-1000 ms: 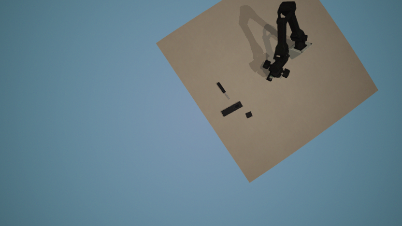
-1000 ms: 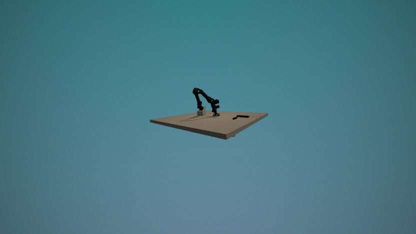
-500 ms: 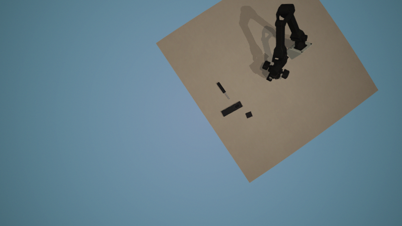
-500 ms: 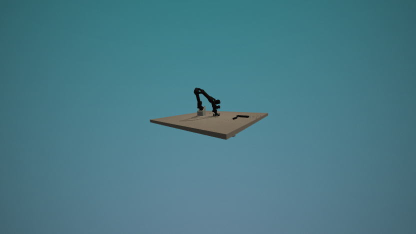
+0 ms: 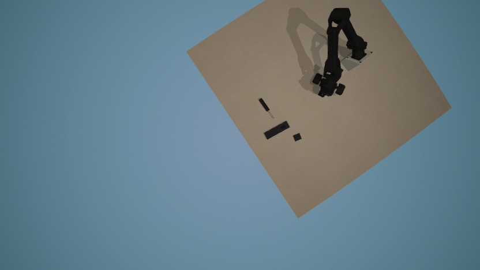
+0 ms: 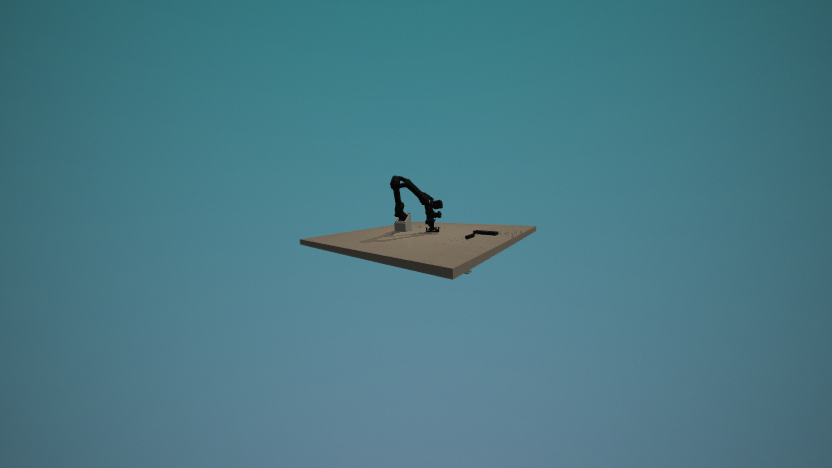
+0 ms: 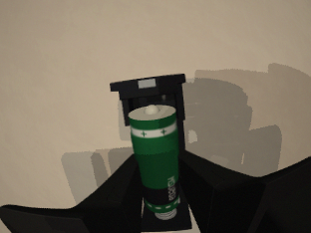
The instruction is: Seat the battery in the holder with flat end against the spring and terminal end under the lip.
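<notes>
The gripper (image 7: 157, 156) (image 5: 325, 92) (image 6: 432, 229) is shut on the green battery (image 7: 155, 141), its dark fingers on either side of the battery's middle. The pale terminal end faces the lip end and looks raised above the holder. The flat end is down by the coiled spring (image 7: 165, 214), so the battery looks tilted lengthwise; contact there is unclear. The black holder (image 7: 170, 82) lies under the battery in the wrist view, its crosspiece with a pale patch beyond the terminal. The terminal end is not under the lip. The fingers hide part of the holder's sides.
In the top view, a dark-handled tool with a thin shaft (image 5: 263, 104), a long black block (image 5: 277, 130) and a small black square (image 5: 296, 137) lie on the tabletop (image 5: 352, 134), away from the arm. The arm's pale base (image 6: 402, 225) stands behind the gripper.
</notes>
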You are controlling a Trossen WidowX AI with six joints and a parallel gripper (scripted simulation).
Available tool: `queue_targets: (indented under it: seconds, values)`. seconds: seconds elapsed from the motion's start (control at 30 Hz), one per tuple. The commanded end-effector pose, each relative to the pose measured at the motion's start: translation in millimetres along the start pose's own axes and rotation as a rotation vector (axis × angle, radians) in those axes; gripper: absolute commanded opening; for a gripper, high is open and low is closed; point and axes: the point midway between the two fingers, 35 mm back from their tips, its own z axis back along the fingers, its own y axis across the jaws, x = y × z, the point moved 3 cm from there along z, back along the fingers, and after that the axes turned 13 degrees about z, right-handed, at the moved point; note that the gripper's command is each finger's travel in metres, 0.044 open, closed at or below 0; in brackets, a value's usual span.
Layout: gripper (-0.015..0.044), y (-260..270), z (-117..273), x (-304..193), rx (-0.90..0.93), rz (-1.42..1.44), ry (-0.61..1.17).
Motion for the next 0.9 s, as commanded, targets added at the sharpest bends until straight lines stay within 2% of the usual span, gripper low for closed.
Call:
queue_targets:
  seconds: [0.0,0.87]
  values:
    - [0.0082,2.4,-3.2,-2.4,0.011,0.008,0.044]
    - [0.0082,-3.5,-3.8,3.7,0.05,-0.006,0.168]
